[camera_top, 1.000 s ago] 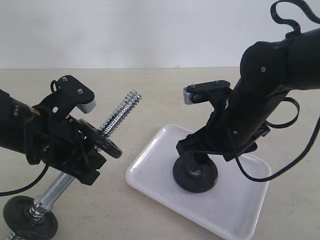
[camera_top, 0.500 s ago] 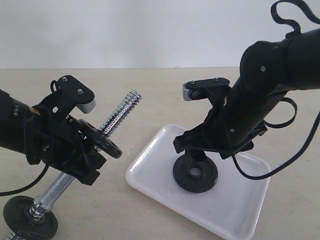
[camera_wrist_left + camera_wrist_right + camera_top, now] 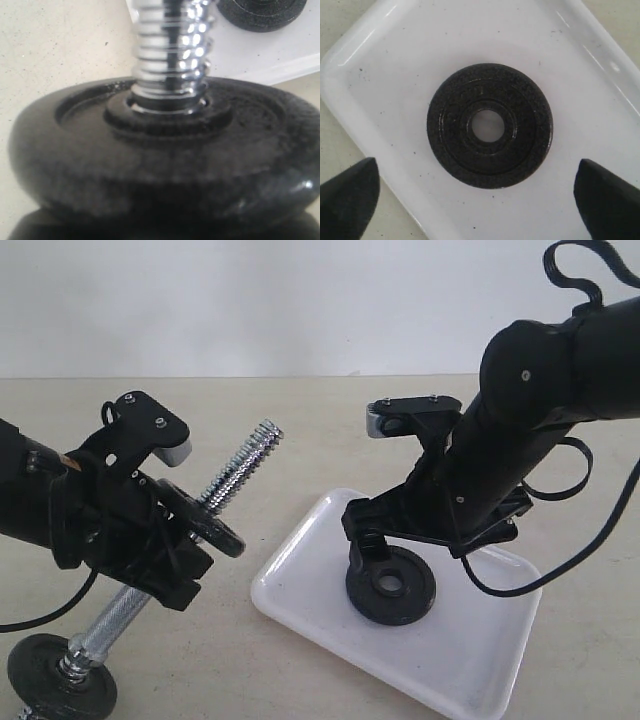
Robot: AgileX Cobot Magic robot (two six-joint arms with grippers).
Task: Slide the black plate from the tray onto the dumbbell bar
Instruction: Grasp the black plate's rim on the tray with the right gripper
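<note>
**1.** Nearest you, at 7 o'clock in the exterior view: a black end disc (image 3: pixel 55 680) sits on the beige table (image 3: pixel 300 420) and carries the foot of the dumbbell bar (image 3: pixel 236 470). The bar rises at a slant toward 1 o'clock. Its threaded tip is bare and free in the air.

**2.** At 5 o'clock: the tray (image 3: pixel 470 650), white, glossy and low-rimmed, sits askew on the table.
- Contents: one piece, the black plate (image 3: pixel 391 585).
- It lies flat with its hub ring up, in the tray's 9 o'clock half, clear of the rim and well apart from the bar.
- Dark specks dot the tray floor.

**3.** At 9 o'clock: your left gripper (image 3: pixel 170 558) is clamped on the bar partway up the shaft.
- Just beyond the grip, toward the tip, a second black disc (image 3: pixel 205 523) sits on the bar. The left wrist view shows chrome thread coming out of its hub.
- The left arm (image 3: pixel 30 505) enters from the 9 o'clock edge.

**4.** At centre: your right gripper (image 3: pixel 479 197) is poised over the plate with its jaws spread wide, gripping nothing.
- Its fingertips (image 3: pixel 350 195) stand outside the plate's rim, one on either side, and neither touches it.
- The right arm (image 3: pixel 535 400) comes down from 2 o'clock, leaning toward 8 o'clock.

**5.** Farthest, at 12 o'clock: a pale wall (image 3: pixel 300 300).
</note>
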